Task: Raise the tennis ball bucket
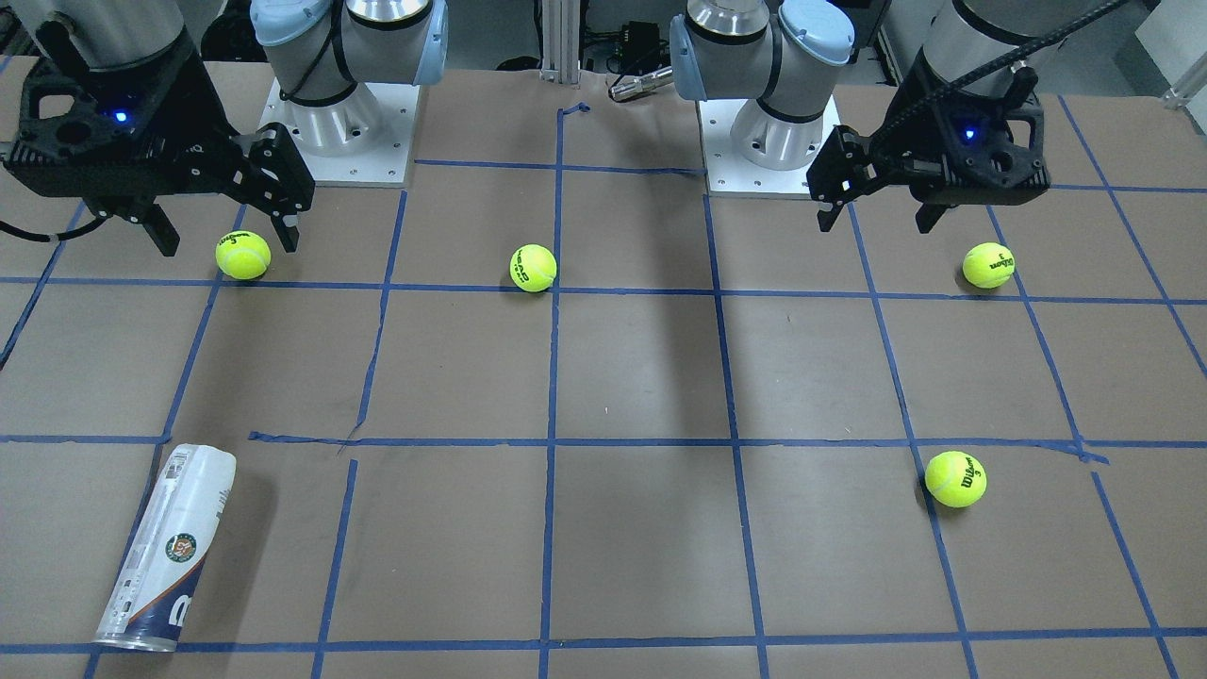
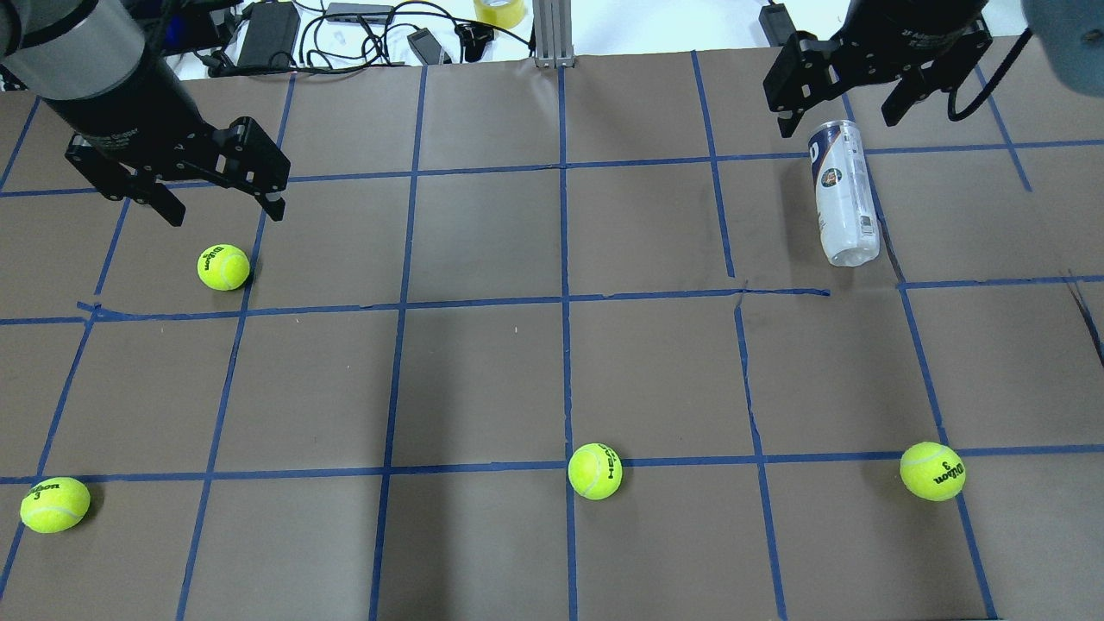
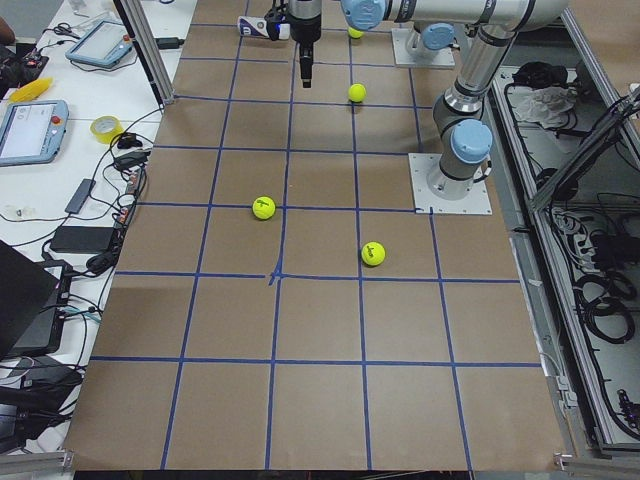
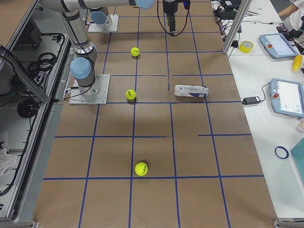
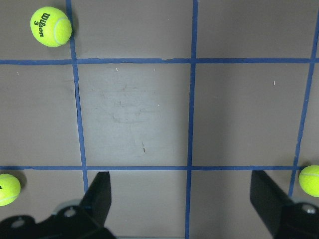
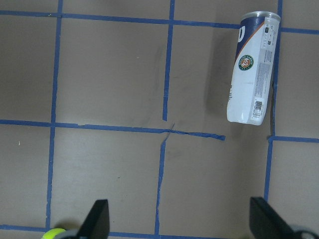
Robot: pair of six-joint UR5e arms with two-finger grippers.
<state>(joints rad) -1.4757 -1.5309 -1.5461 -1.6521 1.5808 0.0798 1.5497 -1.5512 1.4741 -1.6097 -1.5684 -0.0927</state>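
Observation:
The tennis ball bucket (image 2: pixel 842 191) is a clear can with a white and navy label. It lies on its side on the brown table, far right from the robot. It also shows in the front view (image 1: pixel 170 549), the exterior right view (image 4: pixel 191 91) and the right wrist view (image 6: pixel 252 69). My right gripper (image 2: pixel 837 126) is open and empty, high above the table and not touching the can; in the right wrist view (image 6: pixel 179 224) the can lies ahead and to the right. My left gripper (image 2: pixel 227 217) is open and empty, far from the can; it also shows in the front view (image 1: pixel 875 226).
Several yellow-green tennis balls lie loose: one ahead and to the left of the left gripper (image 2: pixel 222 267), one near left (image 2: pixel 54 504), one near middle (image 2: pixel 594 471), one near right (image 2: pixel 932 471). Blue tape lines grid the table (image 2: pixel 483 371). Cables and gear lie beyond the far edge (image 2: pixel 345 26).

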